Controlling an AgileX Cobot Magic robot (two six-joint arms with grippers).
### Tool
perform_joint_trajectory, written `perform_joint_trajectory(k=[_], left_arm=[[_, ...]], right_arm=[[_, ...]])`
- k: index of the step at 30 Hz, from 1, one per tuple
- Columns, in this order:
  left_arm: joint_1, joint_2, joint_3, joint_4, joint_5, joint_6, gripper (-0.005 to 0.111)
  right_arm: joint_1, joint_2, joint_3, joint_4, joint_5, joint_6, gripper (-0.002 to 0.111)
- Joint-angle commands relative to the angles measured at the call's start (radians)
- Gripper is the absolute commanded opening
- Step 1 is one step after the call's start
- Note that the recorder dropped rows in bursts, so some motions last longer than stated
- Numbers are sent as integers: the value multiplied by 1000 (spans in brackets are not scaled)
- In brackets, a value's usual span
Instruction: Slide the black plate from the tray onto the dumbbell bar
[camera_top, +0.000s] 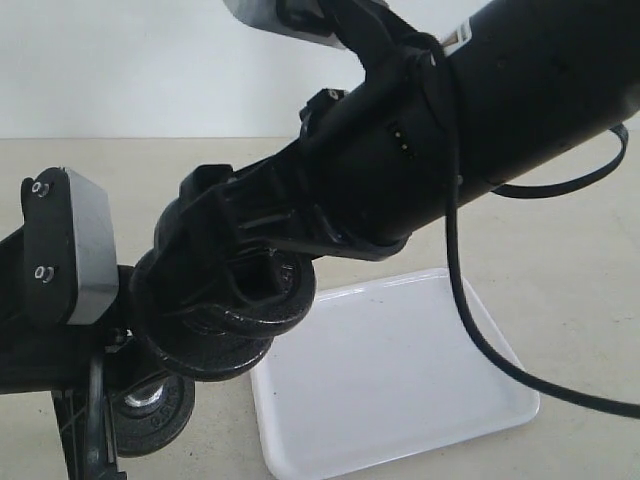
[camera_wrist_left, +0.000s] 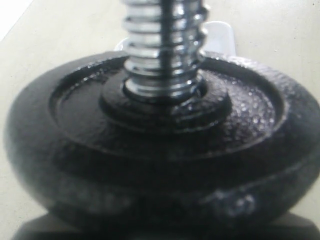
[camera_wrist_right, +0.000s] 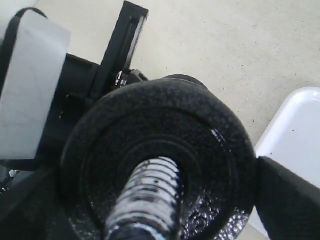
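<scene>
The black plate (camera_wrist_right: 200, 125) is off the tray (camera_top: 400, 390), just beside its corner, threaded over the dumbbell bar (camera_wrist_left: 162, 50) (the thread pokes through the centre hole); the right gripper (camera_top: 235, 288) is clamped wide across the plate's rim, one pad (camera_wrist_right: 287, 200) against its edge, probably to hold the disc square to the rod. The left gripper (camera_top: 118, 352), farther from the tray, seems there to steady the bar; its jaws have something held between them, but I cannot tell how far open or closed they stand.
</scene>
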Motion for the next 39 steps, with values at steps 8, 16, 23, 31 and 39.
perform_joint_trajectory(k=[8,16,23,31,39], left_arm=[[-5,-54,-53,-68,35,18,4],[-5,-54,-53,-68,37,18,4],[-5,-54,-53,-70,12,-10,4],[-5,-54,-53,-70,-132,-140,4],[-5,-52,-53,-70,-196,-221,4]], right_arm=[[-8,-10,-13,-11,-42,-35,101],[-8,-10,-13,-11,-42,-30,104],[-8,-10,-13,-23,-42,-32,104],[-8,-10,-13,-44,-48,-26,104],[-8,-10,-13,-72,-47,-26,104]])
